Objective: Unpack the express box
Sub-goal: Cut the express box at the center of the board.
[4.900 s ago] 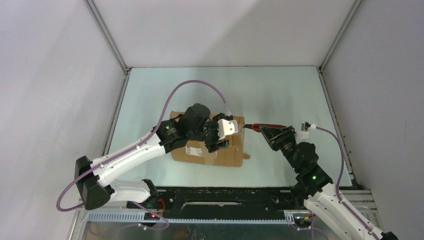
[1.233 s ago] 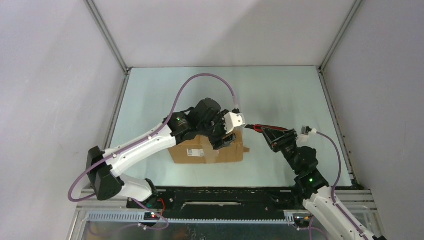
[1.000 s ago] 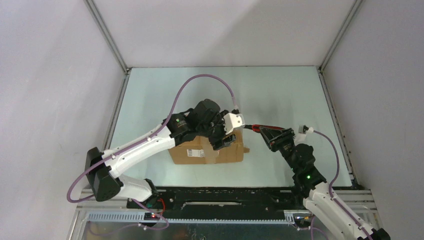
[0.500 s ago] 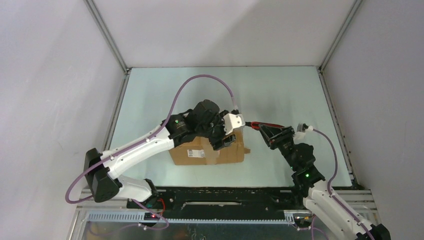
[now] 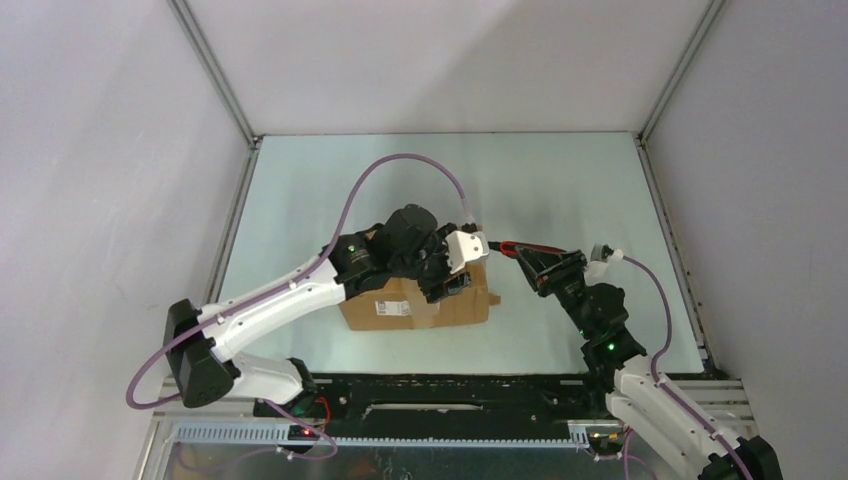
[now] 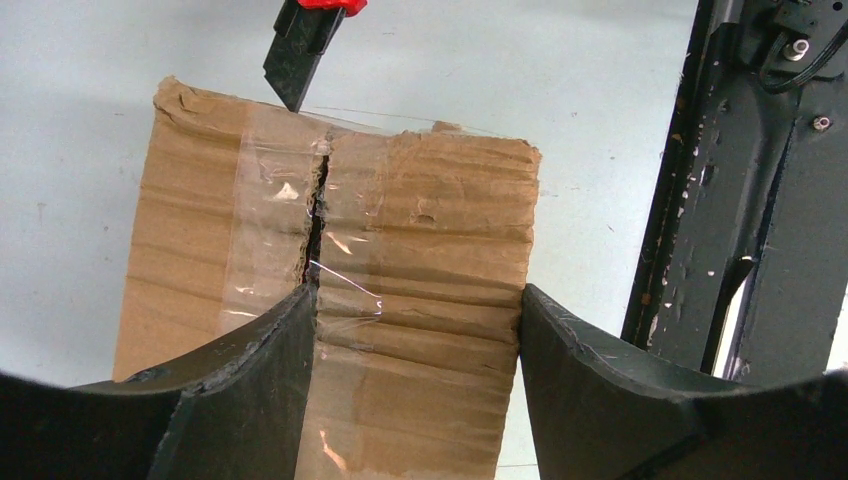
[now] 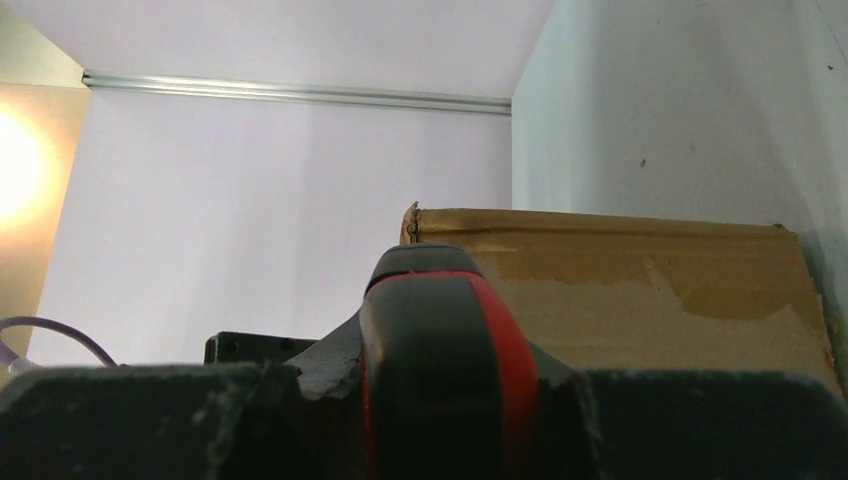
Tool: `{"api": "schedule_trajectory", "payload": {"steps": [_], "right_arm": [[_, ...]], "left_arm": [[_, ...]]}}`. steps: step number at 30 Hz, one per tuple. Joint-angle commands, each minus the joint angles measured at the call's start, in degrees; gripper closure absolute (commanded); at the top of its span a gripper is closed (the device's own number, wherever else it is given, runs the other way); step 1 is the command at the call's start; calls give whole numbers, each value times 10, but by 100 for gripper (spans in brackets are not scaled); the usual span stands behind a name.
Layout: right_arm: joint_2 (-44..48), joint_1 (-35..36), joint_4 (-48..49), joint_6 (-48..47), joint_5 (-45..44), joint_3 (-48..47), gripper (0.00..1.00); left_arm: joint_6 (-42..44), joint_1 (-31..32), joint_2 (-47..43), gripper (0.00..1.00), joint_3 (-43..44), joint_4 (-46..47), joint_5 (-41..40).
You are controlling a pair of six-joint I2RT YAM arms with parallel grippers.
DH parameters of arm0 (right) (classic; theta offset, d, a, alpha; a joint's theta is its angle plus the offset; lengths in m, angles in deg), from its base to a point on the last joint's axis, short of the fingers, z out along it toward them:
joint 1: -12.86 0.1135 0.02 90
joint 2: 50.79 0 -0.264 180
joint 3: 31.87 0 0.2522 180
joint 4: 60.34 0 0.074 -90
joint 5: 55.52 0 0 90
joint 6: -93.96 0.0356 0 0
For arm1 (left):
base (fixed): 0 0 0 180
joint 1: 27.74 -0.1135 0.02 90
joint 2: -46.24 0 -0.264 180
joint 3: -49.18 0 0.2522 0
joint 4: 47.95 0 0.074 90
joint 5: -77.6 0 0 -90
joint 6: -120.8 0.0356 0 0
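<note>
While the left arm reaches in from the lower left of the top view, the left gripper (image 5: 455, 282) holds the oblong brown corrugated cardboard express box (image 5: 463, 308). The express box sits on the pale green table (image 5: 320, 190) just left of frame centre, and its white shipping label (image 5: 392, 305) faces the near edge.

In the left wrist view the black fingers (image 6: 250, 375) grip the box top. One tip is at the split centre seam and the other at the box's right edge. They are closed on the box's right half. Clear packing tape (image 6: 262, 215) runs along the seam, wrinkled and torn open at the upper part.

At the top of that view the black tip of the red-handled utility knife (image 6: 298, 55) sits at the box's far edge, just beside the seam. Contact cannot be told.

Right of centre in the top view, the right gripper (image 5: 545, 268) is clenched on the utility knife, whose blade end points left at the box. The right wrist view shows the red and black handle pinched low at centre, with the box end beyond it.
</note>
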Motion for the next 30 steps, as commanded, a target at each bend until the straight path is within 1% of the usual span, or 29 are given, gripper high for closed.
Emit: {"api": "schedule_trajectory", "payload": {"steps": [1,4,5,15,19,21,26,30], "right_arm": [[10,1,56,21,22,-6,100],[14,6,39,15,23,-9,100],[16,12,27,10,23,-10,100],[-12,59,38,-11,21,3,100],[-13,61,32,-20,23,1,100],[6,49,26,-17,27,8,100],[82,-8,-29,-16,52,16,100],[107,-21,-58,-19,70,7,100]], "left_arm": [[0,11,-30,85,-23,58,3],[18,16,-34,97,-30,73,-3],[23,16,-36,99,-33,79,-9],[60,23,-29,100,-40,124,4],[62,24,-27,100,-36,128,-1],[56,24,-34,100,-45,132,-5],[48,21,-60,100,-80,134,-21],[43,17,-74,100,-94,146,-28]]}}
